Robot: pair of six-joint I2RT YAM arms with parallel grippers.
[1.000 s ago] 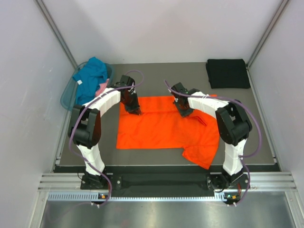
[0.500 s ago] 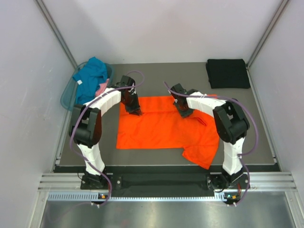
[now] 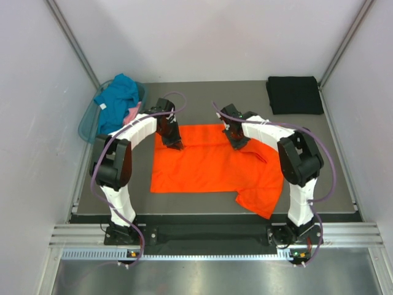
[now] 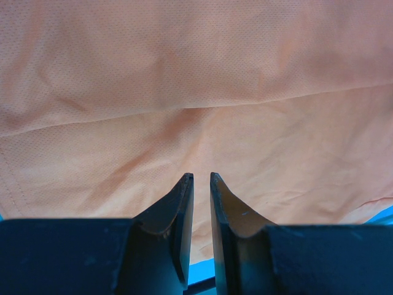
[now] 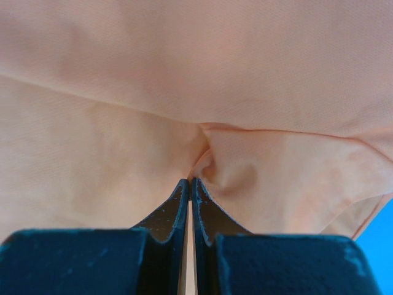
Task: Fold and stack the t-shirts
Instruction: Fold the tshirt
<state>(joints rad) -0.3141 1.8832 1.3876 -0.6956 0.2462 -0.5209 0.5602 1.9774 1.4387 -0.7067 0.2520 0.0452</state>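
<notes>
Bright orange t-shirt point(image 3: 209, 166), black t-shirt point(image 3: 295, 95), teal t-shirt point(image 3: 120, 95), pink t-shirt point(image 3: 132, 114).

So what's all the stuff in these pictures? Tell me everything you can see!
orange t-shirt: one, bright orange, spread out in the middle of the table, near right part rumpled
black t-shirt: one, black, folded, far right corner
teal t-shirt: one, teal, heaped in the basket
pink t-shirt: one, pink, peeking out under the teal one
basket: one, see-through blue-green, far left
table: one, dark grey
left arm, right arm: two, white and black, bases at the near edge
left fingers: two, dark, thin gap apart at the orange shirt's far left corner; pinching or not, can't tell
right fingers: two, dark, shut on a pucker of orange cloth
</notes>
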